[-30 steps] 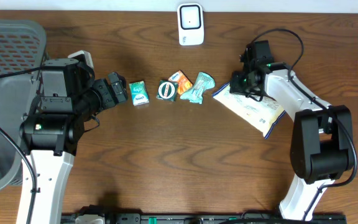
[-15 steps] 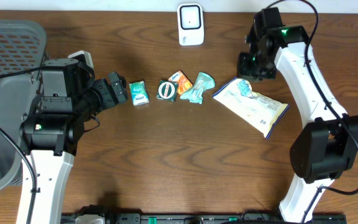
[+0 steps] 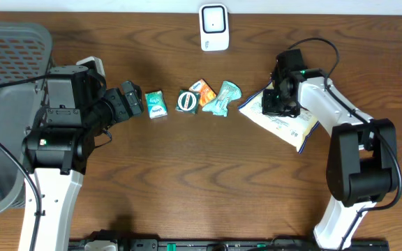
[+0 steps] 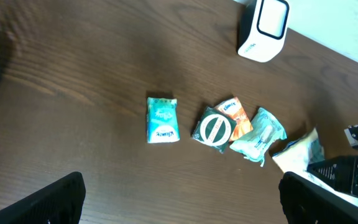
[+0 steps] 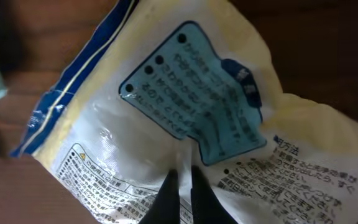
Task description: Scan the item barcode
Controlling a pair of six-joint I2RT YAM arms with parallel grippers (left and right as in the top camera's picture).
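A white and yellow snack bag (image 3: pixel 288 124) with blue print lies on the table at the right, and it fills the right wrist view (image 5: pixel 216 112). My right gripper (image 3: pixel 276 103) is shut, with its tips (image 5: pixel 181 186) pressed down on the bag's back; only a thin crease of film shows between them. The white barcode scanner (image 3: pixel 214 26) stands at the table's back edge and also shows in the left wrist view (image 4: pixel 264 30). My left gripper (image 3: pixel 132 97) hangs open (image 4: pixel 179 199) over bare wood, left of the small items, holding nothing.
A row of small items lies mid-table: a teal tissue packet (image 3: pixel 156 104), a square green packet (image 3: pixel 187 101), an orange packet (image 3: pixel 203 90) and a teal wrapped pack (image 3: pixel 223 97). A grey mesh basket (image 3: pixel 5 104) stands at the far left.
Half a second ago my right arm was lifted back off the bag toward the table's rear. It has come back down onto the bag, still shut. The left arm has not moved.
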